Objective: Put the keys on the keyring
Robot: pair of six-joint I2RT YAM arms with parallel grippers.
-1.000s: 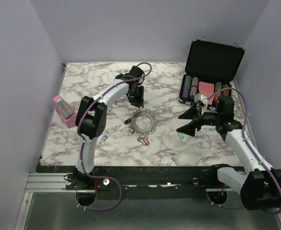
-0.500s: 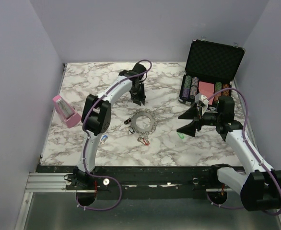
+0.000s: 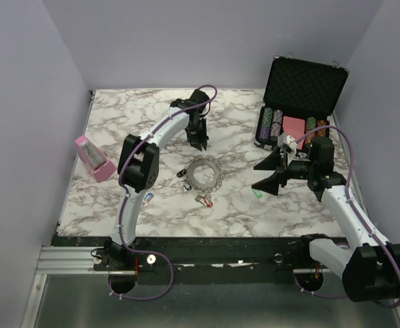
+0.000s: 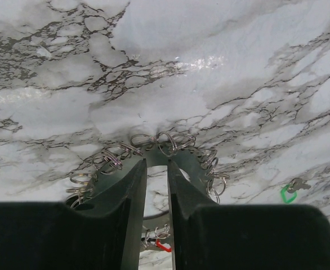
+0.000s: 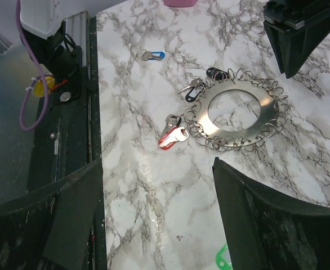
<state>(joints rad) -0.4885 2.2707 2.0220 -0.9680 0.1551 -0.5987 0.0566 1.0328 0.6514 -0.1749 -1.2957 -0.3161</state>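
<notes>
Left gripper [image 4: 157,160], jaws barely parted and empty; just beyond them the keyring [image 4: 170,142], probably light, stiff, slippery: pinch its rim. Right gripper [image 5: 156,169] gapes empty.

the table [image 4: 154,34] looks like white marble veined in grey, smooth and glossy, with a bright sheen just beyond the keyring [image 5: 238,135]. the keyring is a flat band of dull, brushed metal, and its rim is hung with thin, shiny wire loops. the keys [image 5: 173,136] beside the keyring have bare metal blades and glossy coloured plastic clips. the left gripper [image 4: 157,163] above the keyring has matt black fingers [image 4: 120,219], smooth and possibly plastic.
</notes>
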